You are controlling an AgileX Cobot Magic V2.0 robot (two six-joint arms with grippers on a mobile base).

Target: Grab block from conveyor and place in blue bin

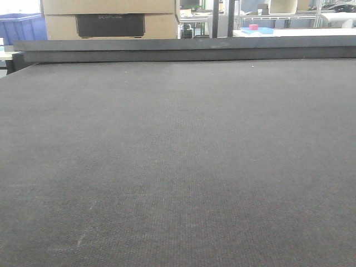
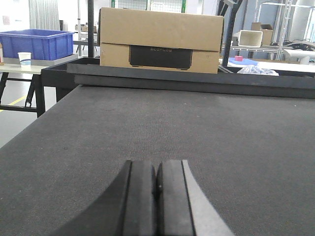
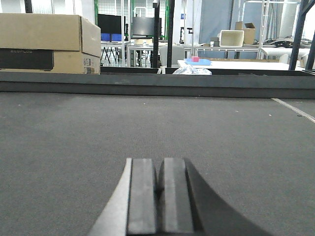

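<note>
The conveyor (image 1: pixel 178 167) filled nearly all of the front view, a wide, flat, dark grey belt with a fine woven texture that ran from the near edge to a dark rail (image 1: pixel 189 50) along its far side. Both wrist views looked low across the same belt toward that rail.

Beyond the rail stood a large cardboard box (image 2: pixel 160 37) with a dark panel on its front face. It was toward the left in the front and right wrist views, and near the middle in the left wrist view.

The blue bin (image 2: pixel 37 43) sat off the conveyor, to the left of the box and behind the belt's far left corner, on a pale tabletop (image 2: pixel 29 66). In the front view only its corner showed at the upper left edge.

The left gripper (image 2: pixel 157 169) hung low over the near part of the belt. Its dark fingers (image 2: pixel 140 196) were pressed together with nothing between them. The right gripper (image 3: pixel 159 169) was also low over the belt, its fingers (image 3: pixel 177 196) closed against each other and holding nothing.

A white cup (image 2: pixel 24 58) stood upright on the pale tabletop, just in front of the blue bin.

Well beyond the rail, on a distant white tabletop (image 3: pixel 236 64), a small pink object (image 3: pixel 195 59) rested on a flat blue piece (image 3: pixel 202 62). It was too small to tell whether it was a block.
</note>
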